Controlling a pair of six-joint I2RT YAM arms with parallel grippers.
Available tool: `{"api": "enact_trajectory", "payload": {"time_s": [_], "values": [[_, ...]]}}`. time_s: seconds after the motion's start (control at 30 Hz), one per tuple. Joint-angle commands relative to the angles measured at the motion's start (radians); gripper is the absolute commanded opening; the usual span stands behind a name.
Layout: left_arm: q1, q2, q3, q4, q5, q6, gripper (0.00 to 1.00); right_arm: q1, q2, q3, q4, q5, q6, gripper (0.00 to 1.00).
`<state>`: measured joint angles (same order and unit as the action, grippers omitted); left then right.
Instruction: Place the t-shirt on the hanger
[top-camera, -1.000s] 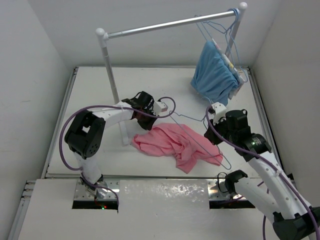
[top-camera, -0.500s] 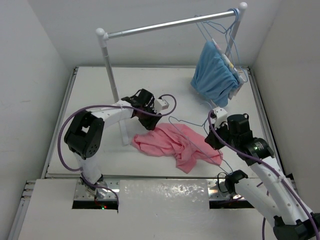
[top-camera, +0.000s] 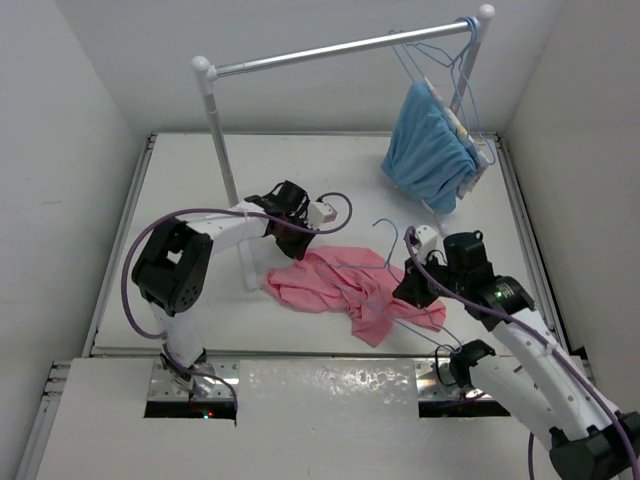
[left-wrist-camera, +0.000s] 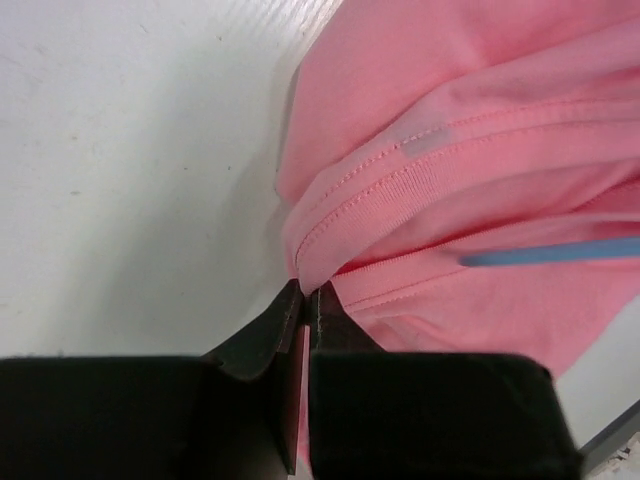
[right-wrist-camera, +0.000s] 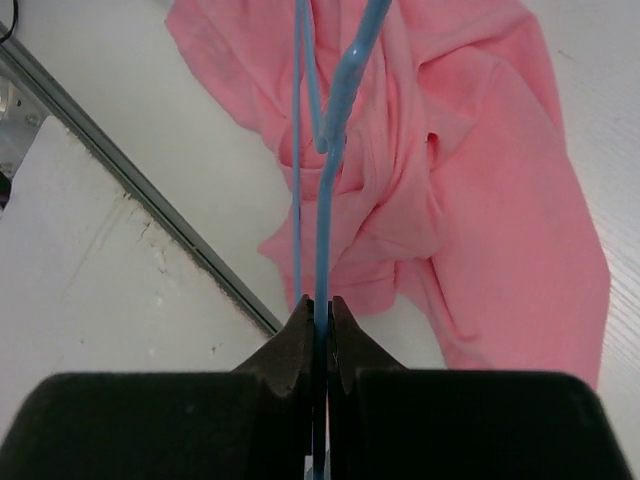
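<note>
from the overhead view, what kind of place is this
Probably a robotics test cell for clothes handling: a white table boxed in by white walls, a small clothes rail with a blue garment hanging, and a left arm and right arm at a pink t-shirt.

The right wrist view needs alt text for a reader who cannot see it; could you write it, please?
The right gripper is shut on a light-blue wire hanger, which extends away over a crumpled salmon-pink t-shirt lying on the white table.
</note>
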<state>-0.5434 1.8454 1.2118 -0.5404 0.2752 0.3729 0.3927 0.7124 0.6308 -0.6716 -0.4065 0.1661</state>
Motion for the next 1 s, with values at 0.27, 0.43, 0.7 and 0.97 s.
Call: {"api": "enact_trajectory", "payload": {"time_s": [0.27, 0.43, 0.7, 0.97], "values": [[-0.001, -0.104, 0.008, -0.041, 0.104, 0.093, 0.0, 0.141, 0.222, 0.063, 0.228, 0.179, -0.03, 0.0], [-0.001, -0.106, 0.054, -0.064, 0.107, 0.122, 0.0, 0.155, 0.251, 0.107, 0.205, 0.239, -0.086, 0.0], [-0.004, -0.114, 0.08, -0.073, -0.013, 0.155, 0.0, 0.155, 0.219, 0.21, 0.164, 0.348, -0.14, 0.0], [-0.013, -0.077, 0.216, -0.162, 0.015, 0.167, 0.0, 0.155, 0.216, 0.25, 0.155, 0.449, -0.192, 0.0]]}}
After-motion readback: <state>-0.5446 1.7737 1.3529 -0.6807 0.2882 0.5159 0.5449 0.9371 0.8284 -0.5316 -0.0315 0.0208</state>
